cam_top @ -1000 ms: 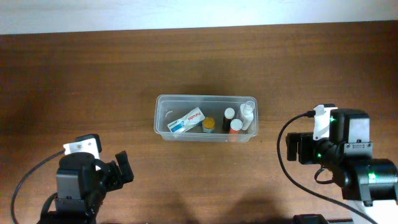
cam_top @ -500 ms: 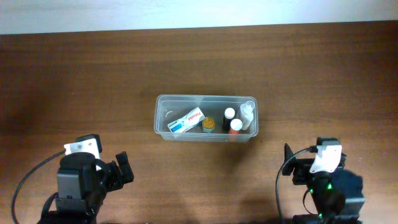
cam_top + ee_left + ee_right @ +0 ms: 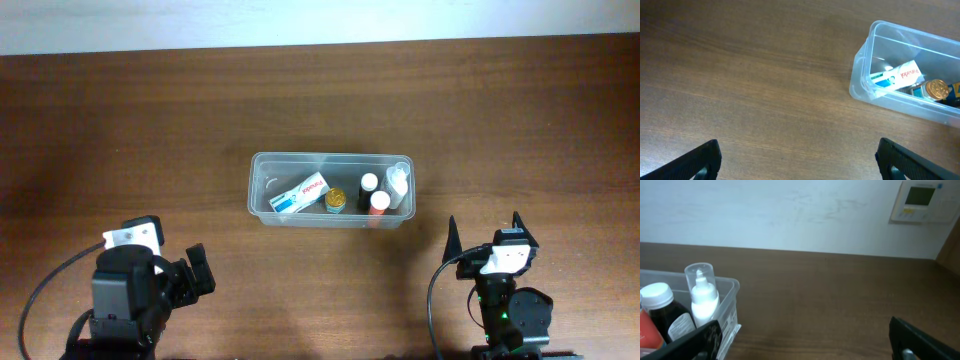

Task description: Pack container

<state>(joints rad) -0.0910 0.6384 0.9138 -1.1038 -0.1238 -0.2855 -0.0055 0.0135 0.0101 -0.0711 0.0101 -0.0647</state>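
The clear plastic container (image 3: 252,190) sits mid-table. It holds a white box (image 3: 300,194), a gold-lidded jar (image 3: 336,200), a dark bottle (image 3: 369,184), a red bottle (image 3: 380,203) and a small white bottle with a clear cap (image 3: 398,180). My left gripper (image 3: 200,270) is open and empty at the front left, far from the container. In the left wrist view (image 3: 797,150) the container (image 3: 862,50) lies ahead to the right. My right gripper (image 3: 484,235) is open and empty at the front right. In the right wrist view (image 3: 805,332) the container's end (image 3: 730,287) is on the left.
The brown wooden table (image 3: 150,120) runs to a white wall at the back. A wall thermostat (image 3: 919,200) shows in the right wrist view. Cables trail from both wrists at the front edge.
My right arm has turned and come down a little at the front right, its gripper open and empty. The left arm and the container's contents have not moved.
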